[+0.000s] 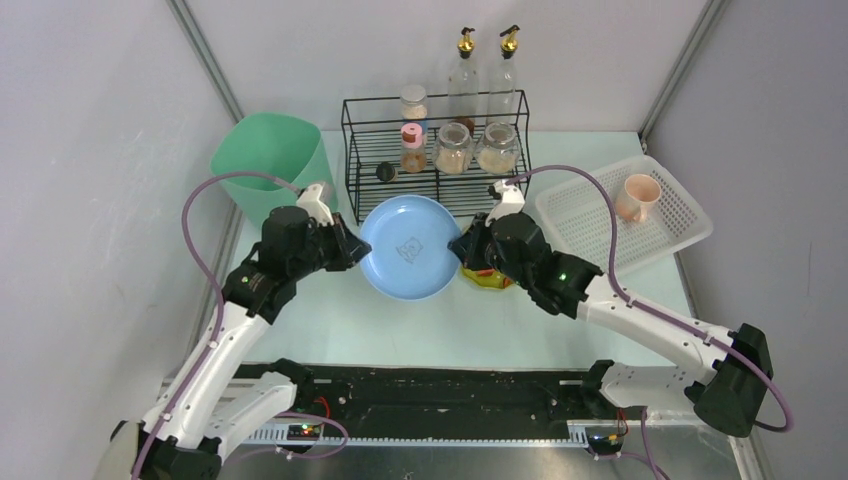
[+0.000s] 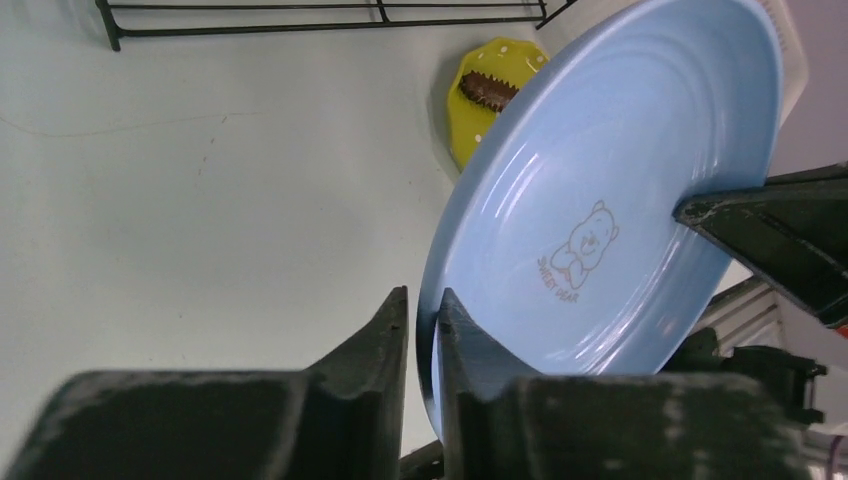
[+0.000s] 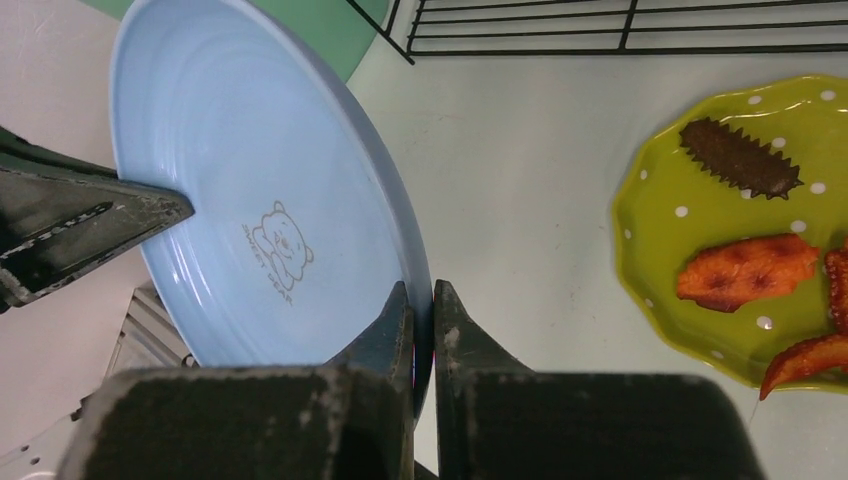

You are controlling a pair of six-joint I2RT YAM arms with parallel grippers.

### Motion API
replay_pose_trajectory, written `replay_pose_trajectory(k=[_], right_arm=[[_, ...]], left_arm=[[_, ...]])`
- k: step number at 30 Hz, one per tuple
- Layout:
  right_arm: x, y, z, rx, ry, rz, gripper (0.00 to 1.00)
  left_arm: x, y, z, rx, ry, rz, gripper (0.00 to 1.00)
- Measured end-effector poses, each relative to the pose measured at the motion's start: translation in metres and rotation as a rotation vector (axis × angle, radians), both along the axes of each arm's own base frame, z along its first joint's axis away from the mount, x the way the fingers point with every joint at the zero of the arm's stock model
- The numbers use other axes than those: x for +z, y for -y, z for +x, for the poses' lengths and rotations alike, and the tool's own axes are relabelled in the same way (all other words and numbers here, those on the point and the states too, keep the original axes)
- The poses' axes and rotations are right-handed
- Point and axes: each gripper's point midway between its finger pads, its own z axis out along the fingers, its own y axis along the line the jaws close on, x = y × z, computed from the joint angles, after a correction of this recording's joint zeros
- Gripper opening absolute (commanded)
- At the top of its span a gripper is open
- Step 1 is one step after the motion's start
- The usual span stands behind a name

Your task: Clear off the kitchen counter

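Observation:
A light blue plate with a small bear print hangs above the pale kitchen counter, held between both arms. My left gripper is shut on its left rim; in the left wrist view the rim of the plate sits between the fingers. My right gripper is shut on its right rim, as the right wrist view shows with the plate. A yellow-green dotted plate with food pieces lies on the counter under my right wrist.
A black wire rack with spice jars and two oil bottles stands at the back. A green bin is at the back left. A white slatted basket holding a pink cup is at the right.

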Motion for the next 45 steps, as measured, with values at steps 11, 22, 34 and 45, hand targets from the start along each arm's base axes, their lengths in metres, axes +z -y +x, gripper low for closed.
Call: replay_pose_trajectory(k=[11,22,34,45], right_arm=[[0.0,0.027,0.013,-0.052,-0.003,-0.026,0.0],[0.021,0.178,0.056,-0.441,0.006,-0.041,0.0],[-0.022,0.312,0.053,-0.855,-0.14,-0.061,0.0],[-0.073,0.374,0.059,-1.066,-0.315,-0.036,0.0]], left_arm=[[-0.005,0.003,-0.002,-0.04,-0.006,0.016,0.77],[0.002,-0.003,-0.01,-0.059,0.039,0.044,0.99],[-0.02,-0.009,-0.016,-0.057,0.011,0.084,1.0],[-0.016,-0.011,-0.021,-0.058,0.03,0.076,1.0]])
